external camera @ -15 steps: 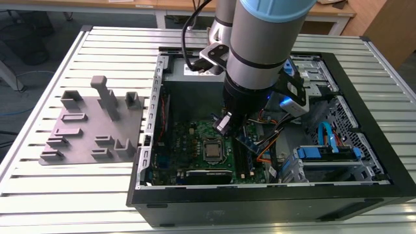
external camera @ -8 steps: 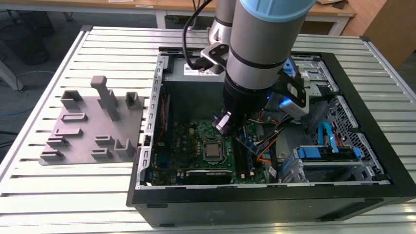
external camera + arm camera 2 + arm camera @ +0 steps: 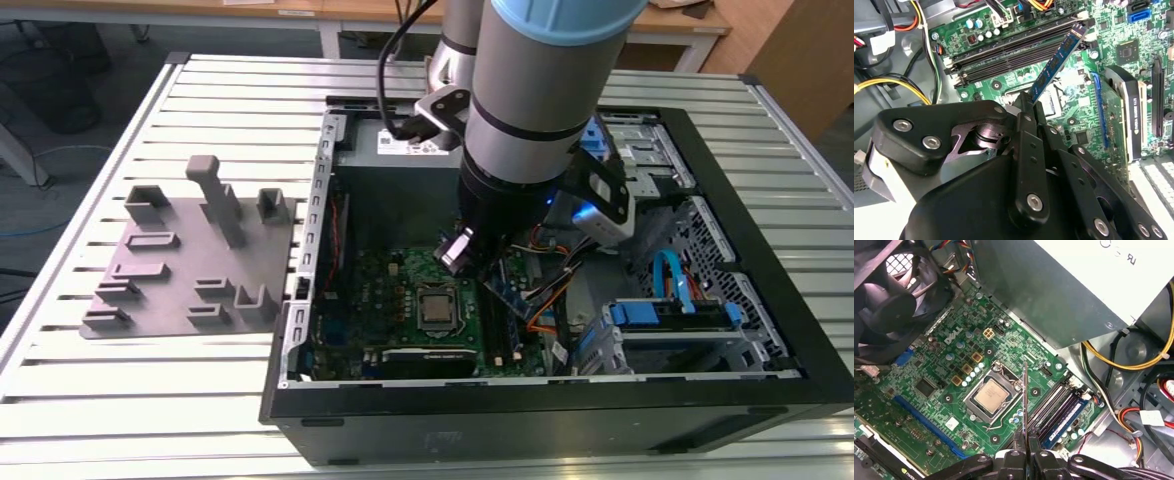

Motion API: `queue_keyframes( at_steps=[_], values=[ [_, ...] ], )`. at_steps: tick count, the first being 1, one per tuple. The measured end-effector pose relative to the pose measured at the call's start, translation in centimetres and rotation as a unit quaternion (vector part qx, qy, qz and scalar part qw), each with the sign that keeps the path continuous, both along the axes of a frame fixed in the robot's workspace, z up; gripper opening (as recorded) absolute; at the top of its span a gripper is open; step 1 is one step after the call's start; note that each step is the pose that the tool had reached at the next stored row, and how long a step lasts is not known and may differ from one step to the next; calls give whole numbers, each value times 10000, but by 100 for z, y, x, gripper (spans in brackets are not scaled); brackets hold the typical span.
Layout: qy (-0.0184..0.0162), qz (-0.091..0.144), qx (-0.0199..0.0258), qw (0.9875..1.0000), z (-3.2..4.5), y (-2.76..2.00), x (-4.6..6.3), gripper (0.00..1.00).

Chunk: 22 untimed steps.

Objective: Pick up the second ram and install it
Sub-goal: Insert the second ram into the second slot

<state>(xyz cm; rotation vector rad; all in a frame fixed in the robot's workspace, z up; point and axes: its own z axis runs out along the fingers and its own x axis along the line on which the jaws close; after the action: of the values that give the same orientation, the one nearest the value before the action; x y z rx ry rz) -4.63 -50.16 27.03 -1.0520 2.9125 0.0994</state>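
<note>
My gripper [image 3: 458, 254] hangs inside the open computer case, above the green motherboard [image 3: 394, 275]. It is shut on the second ram [image 3: 1056, 60], a thin stick with dark chips that sticks out past the fingertips toward the board. In the first wrist view the second ram [image 3: 1025, 400] shows edge-on as a thin line rising from my gripper [image 3: 1027, 447]. It is tilted and held in the air beside the row of long dark memory slots [image 3: 1014, 50], apart from them. One slot [image 3: 1068, 416] carries a blue strip with chips.
The processor socket [image 3: 990, 397] lies beside the slots. A grey power supply [image 3: 1064, 290], a black fan [image 3: 894, 305] and yellow cables [image 3: 894, 82] crowd the case. A card [image 3: 1131, 110] stands upright on the board. A grey fixture plate [image 3: 187, 260] lies on the table at the exterior view's left.
</note>
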Motion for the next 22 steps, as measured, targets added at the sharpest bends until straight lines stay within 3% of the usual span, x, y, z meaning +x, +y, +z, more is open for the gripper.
queue_keyframes(
  at_steps=[22],
  values=[
    [0, -551, -3, 9985, 0, 0, 0, 14]
  ],
)
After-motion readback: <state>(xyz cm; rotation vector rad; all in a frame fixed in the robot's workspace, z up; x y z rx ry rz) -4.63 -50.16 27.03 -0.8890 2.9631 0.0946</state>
